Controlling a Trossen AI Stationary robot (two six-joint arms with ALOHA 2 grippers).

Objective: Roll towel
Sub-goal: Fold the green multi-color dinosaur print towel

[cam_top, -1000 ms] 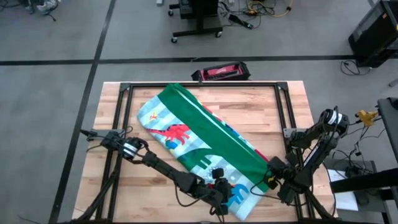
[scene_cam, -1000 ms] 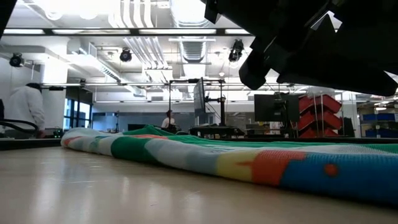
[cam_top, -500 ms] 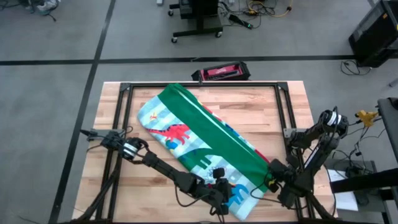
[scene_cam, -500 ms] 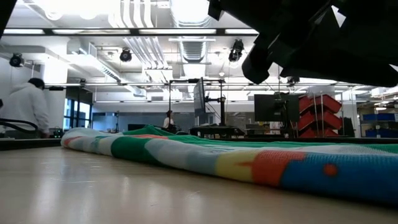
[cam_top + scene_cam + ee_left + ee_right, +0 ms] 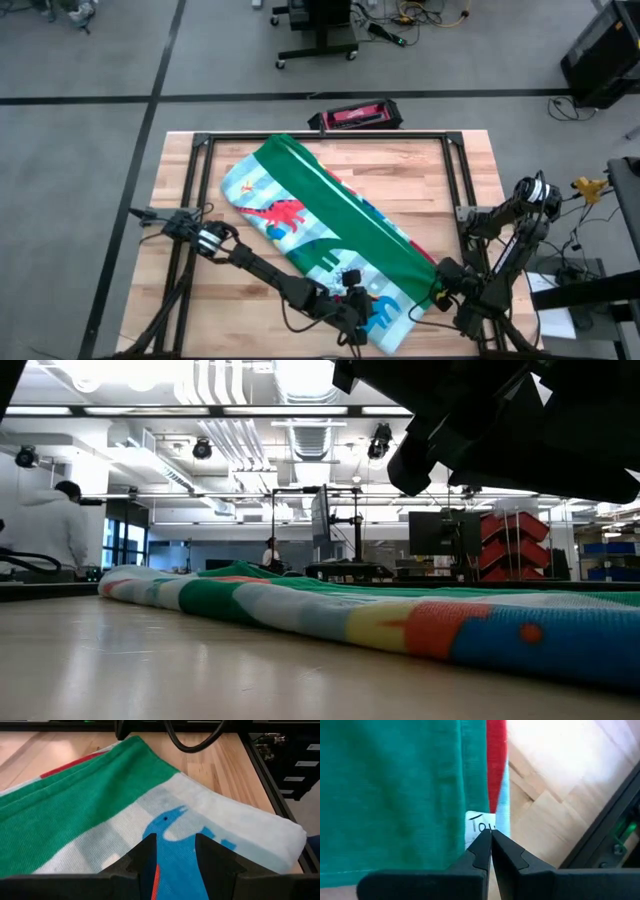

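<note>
The towel (image 5: 325, 235) lies folded lengthwise on the wooden table, slanting from far left to near right. Its green back (image 5: 345, 215) faces up along the right side and the dinosaur print (image 5: 285, 215) along the left. My left gripper (image 5: 175, 855) is open over the towel's near end, its fingers on either side of a blue dinosaur (image 5: 175, 827). It also shows in the high view (image 5: 358, 300). My right gripper (image 5: 490, 836) is shut at the towel's near right edge, its tips at a white label (image 5: 479, 824). It also shows in the high view (image 5: 440, 292). My right gripper's shut fingertips (image 5: 485, 842) stand at the white label on the towel's green edge (image 5: 472, 795), coming from above. The towel lies flat there. I cannot tell whether the tips touch or pinch the cloth.
A black metal frame (image 5: 330, 137) runs around the table top, with rails (image 5: 462, 190) close to the towel's right side. Bare wood (image 5: 420, 180) lies to the far right of the towel. A red and black case (image 5: 355, 116) sits at the far edge. A person (image 5: 55, 525) stands in the room beyond.
My right gripper has shifted a little toward the table's near right corner. The towel has stayed where it was.
</note>
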